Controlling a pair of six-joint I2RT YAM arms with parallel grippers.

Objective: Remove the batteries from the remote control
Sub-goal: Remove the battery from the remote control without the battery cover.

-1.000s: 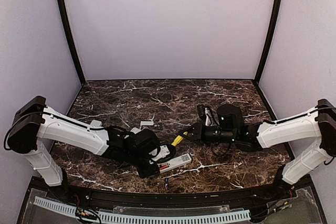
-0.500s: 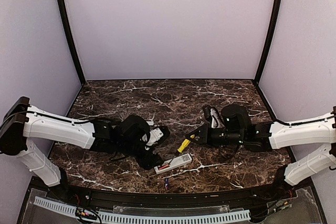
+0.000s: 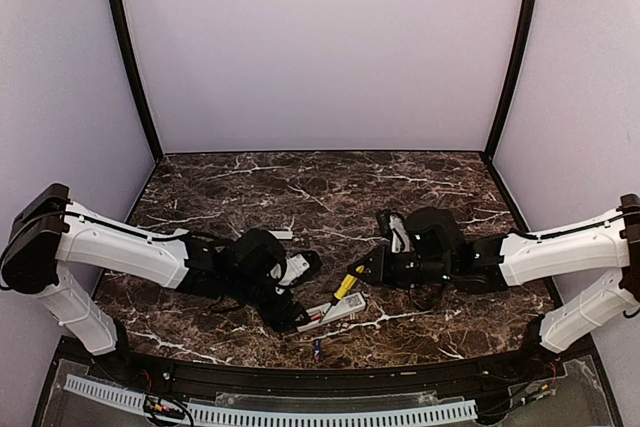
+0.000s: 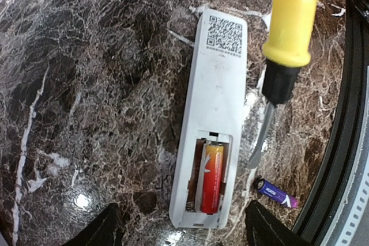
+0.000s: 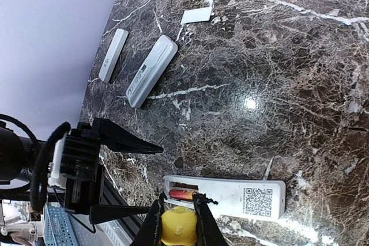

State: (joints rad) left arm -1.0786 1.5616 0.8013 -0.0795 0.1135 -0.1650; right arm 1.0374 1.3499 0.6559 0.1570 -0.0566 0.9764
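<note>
Lying loose by the near edge is a blue battery; just beyond, an orange battery sits lengthwise in the remote control, straight ahead of the left gripper, its jaws apart; farther right, the right gripper is clamped on the screwdriver.

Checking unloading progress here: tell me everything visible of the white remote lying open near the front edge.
The remote is a slim white plastic bar lying flat, back up, on the marble table. A QR label sits at one end; at the other the battery bay is uncovered, holding one orange-red battery beside what looks like an empty slot. The screwdriver shaft runs close along one edge; contact is unclear. The open left gripper's fingers flank the bay end without touching it.
</note>
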